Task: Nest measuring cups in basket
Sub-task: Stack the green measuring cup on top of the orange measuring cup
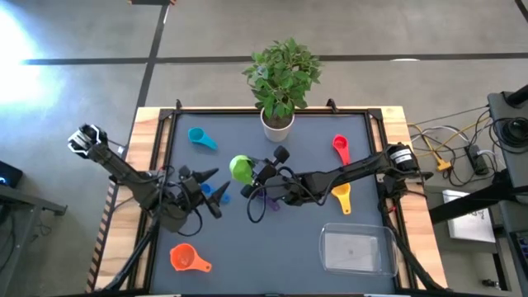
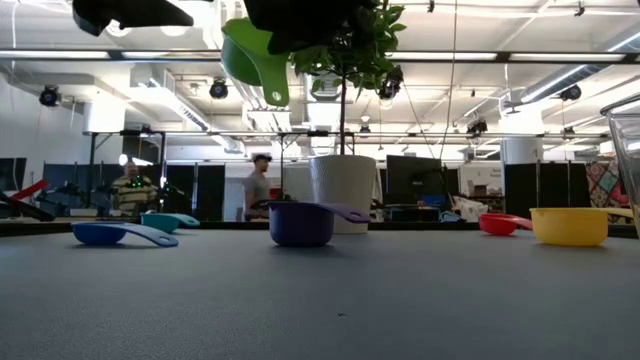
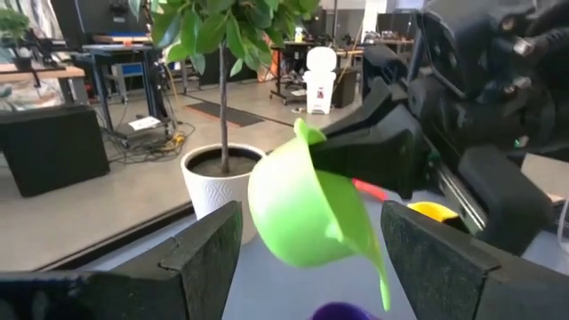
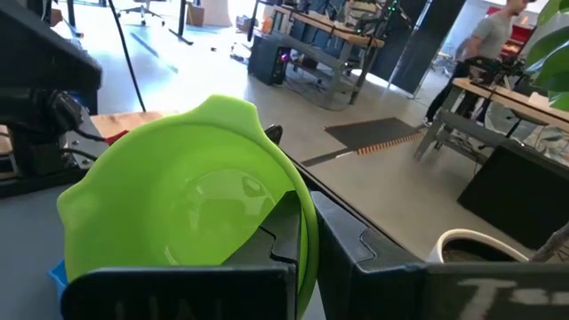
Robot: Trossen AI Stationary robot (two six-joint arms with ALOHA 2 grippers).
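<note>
My right gripper [image 1: 254, 171] is shut on the green cup [image 1: 241, 167] and holds it high above the table's middle; the low view shows the green cup [image 2: 255, 60] well over the purple cup [image 2: 300, 222]. My left gripper [image 1: 210, 188] is open just left of it, and its fingers [image 3: 204, 258] frame the green cup [image 3: 311, 213] without touching. Resting on their bases on the table are the purple cup [image 1: 268, 200], blue cup [image 1: 221, 191], teal cup [image 1: 200, 138], red cup [image 1: 341, 148], yellow cup [image 1: 341, 198] and orange cup [image 1: 188, 258]. The clear basket [image 1: 356, 249] lies near the right front corner. My right gripper grips the green cup by its wall at the rim [image 4: 298, 200], one finger [image 4: 280, 236] inside the bowl and one outside. The fingers come roughly level from the table's right. The cup is lifted clear and tipped on its side, with its handle [image 2: 275, 88] pointing down.
A white plant pot [image 1: 278, 122] with a leafy plant stands at the middle of the far edge. The wooden table rim [image 1: 148, 124] frames the grey mat. People show in the room beyond the table in the low view.
</note>
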